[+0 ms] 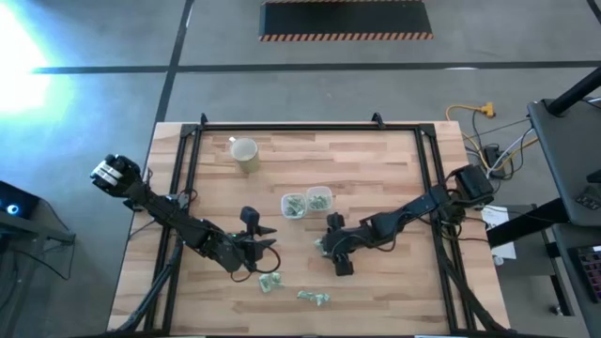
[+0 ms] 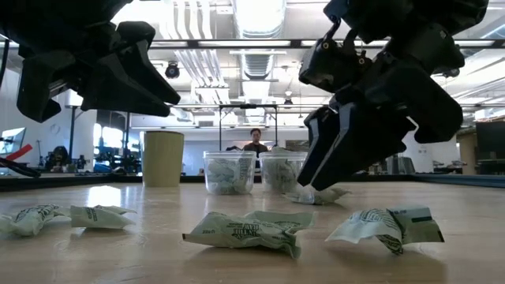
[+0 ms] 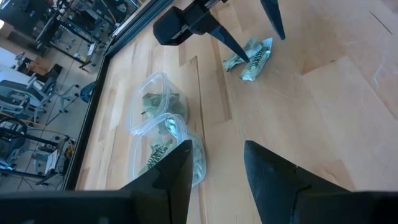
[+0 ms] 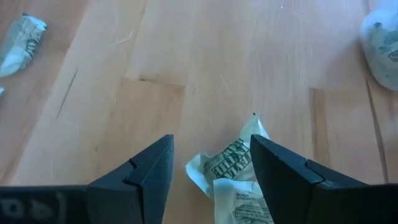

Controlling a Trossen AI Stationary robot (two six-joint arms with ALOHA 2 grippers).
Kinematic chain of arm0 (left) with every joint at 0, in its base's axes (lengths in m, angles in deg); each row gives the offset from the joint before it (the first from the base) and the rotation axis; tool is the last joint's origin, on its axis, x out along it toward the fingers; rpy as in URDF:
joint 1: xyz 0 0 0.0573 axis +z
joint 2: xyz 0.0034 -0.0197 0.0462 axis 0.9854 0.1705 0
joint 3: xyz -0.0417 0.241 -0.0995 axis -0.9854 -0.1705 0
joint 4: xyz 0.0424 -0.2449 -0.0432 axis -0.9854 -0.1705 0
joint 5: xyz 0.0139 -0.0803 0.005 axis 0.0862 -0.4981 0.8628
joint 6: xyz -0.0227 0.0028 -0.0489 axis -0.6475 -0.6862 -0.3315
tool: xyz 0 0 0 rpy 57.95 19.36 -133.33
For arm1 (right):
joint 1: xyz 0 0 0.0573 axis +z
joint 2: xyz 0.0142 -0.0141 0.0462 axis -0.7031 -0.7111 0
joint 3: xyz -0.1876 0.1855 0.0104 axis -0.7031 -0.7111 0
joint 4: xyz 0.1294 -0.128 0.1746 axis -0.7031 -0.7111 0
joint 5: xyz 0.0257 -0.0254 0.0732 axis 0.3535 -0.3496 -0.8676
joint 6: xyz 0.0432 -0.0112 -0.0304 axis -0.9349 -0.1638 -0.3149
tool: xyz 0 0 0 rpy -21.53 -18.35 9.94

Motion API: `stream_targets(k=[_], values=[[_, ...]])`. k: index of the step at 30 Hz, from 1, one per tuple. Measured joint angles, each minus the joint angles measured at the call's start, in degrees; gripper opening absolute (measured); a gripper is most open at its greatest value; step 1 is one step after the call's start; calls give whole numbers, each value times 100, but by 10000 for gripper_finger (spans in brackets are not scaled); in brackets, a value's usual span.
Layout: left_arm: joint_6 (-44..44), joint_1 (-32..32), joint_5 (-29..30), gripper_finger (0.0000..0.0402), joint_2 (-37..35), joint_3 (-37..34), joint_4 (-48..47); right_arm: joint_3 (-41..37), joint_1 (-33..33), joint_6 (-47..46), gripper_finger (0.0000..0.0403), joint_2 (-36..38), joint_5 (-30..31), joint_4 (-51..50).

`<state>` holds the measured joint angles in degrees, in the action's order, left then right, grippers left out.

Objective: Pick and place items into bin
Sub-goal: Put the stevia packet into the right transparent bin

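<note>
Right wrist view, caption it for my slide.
Open right claw straddles a crinkly green-and-white wrapped piece on the wooden table.

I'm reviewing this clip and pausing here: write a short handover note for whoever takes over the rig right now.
Right gripper: open, low over a wrapped piece on the table, jaws straddling it, not yet closed.
Left gripper: open, empty, above bare table near the two clear bins.
Done: both bins already hold some pieces.
Left: the piece under the right gripper, plus loose pieces at the near edge. The beige cup stands apart, far side.

Two bins (image 1: 306, 203) mid-table; cup (image 1: 245, 154) behind-left; loose items (image 1: 271, 283) in front.
</note>
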<state>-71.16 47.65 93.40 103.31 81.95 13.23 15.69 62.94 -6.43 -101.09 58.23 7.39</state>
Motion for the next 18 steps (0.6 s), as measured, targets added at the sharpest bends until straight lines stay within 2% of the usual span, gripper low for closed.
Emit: stream_targets(k=[12, 18], values=[[0, 0, 0, 128, 1, 0, 0, 0, 0, 43, 203, 0, 168, 0], [1, -1, -1, 128, 4, -3, -12, 67, -6, 219, 203, -431, 164, 315]])
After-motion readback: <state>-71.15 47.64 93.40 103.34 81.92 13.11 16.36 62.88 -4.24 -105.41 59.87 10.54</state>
